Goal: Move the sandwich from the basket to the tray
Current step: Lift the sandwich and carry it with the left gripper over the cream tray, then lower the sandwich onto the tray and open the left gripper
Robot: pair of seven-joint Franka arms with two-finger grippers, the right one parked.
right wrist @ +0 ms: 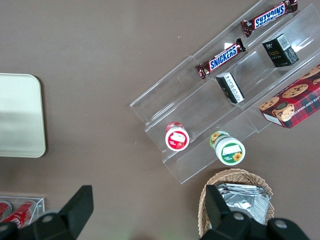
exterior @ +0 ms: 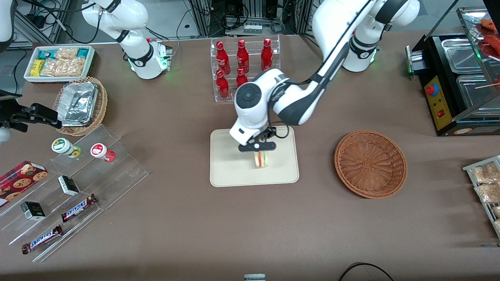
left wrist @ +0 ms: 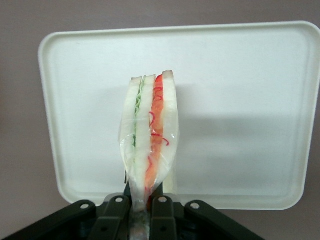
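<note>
The black two-finger claw of the white left arm hangs over the flat cream-beige rectangular tray, clenched on the small triangular sandwich of pale white bread with red-orange and green filling. In the wrist view the sandwich stands on edge, pinched at one end between the fingers, with the tray beneath it. The round reddish-brown woven wicker basket rests on the brown bench, beside the tray toward the working arm's end.

Bright even overhead light, soft shadows on tray, sharp focus.
</note>
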